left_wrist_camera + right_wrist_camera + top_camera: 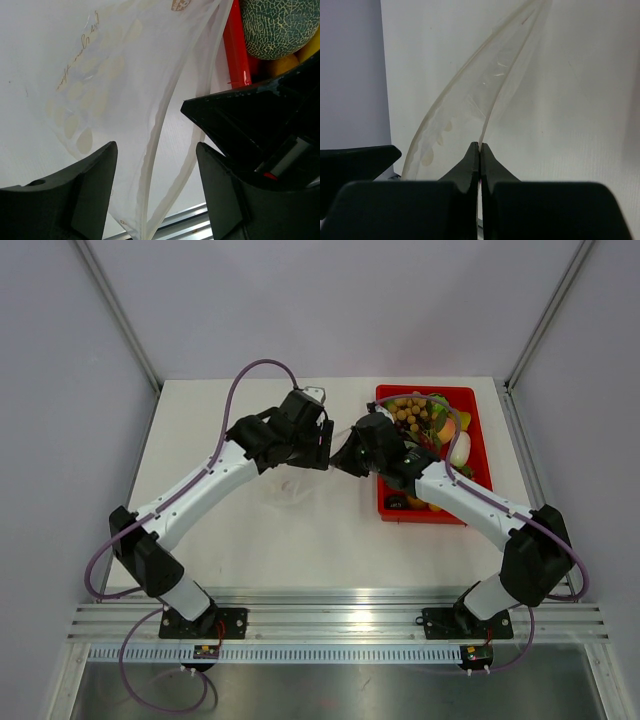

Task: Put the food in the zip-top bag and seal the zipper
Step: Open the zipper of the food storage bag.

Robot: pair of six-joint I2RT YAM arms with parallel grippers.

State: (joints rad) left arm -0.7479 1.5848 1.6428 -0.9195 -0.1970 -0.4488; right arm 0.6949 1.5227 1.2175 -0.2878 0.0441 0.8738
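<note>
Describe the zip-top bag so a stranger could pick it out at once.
On the white table, look just left of the red tray of toy food. There the right gripper pinches an edge of the zip-top bag, beside the open left gripper; it is the only clear, filmy thing, faintly printed with pale ovals.

White arm links (pixel 205 483), black joints (pixel 140 550), black tools (pixel 480 146), purple cables (pixel 265 363)

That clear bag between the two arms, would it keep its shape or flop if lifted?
Probably floppy: the bag bows in a curve away from where the right jaws pinch its edge. Likely very light: it looks empty and see-through thin. Possibly slippery, since the film looks smooth and glossy.
</note>
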